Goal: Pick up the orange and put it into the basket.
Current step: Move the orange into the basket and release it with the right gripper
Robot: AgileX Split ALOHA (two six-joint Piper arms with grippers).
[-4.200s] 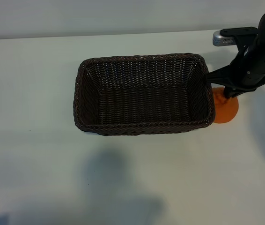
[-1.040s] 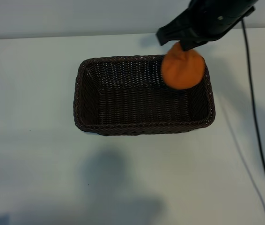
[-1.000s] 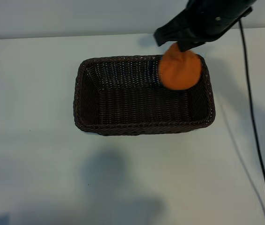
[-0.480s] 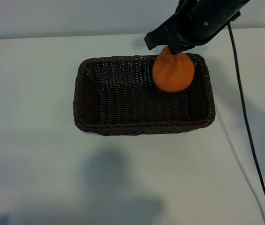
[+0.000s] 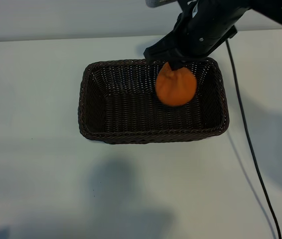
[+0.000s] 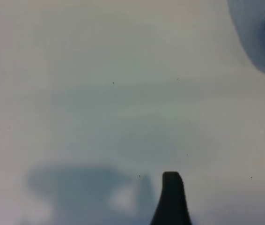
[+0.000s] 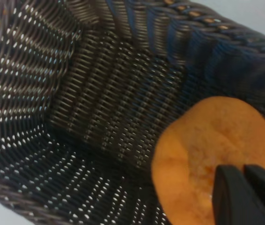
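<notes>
As right end effector grips, orange hangs beneath

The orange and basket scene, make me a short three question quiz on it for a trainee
1. True or false: the orange lies loose on the table.
2. Which tool holds the orange? A) left B) right C) neither
3. Fill in: the orange hangs over the ___ of the basket.

Key:
1. False; the right tool pinches its knob.
2. B; the left tool is off over bare table, away from the fruit.
3. Inside, toward the end nearer the right arm.
</notes>
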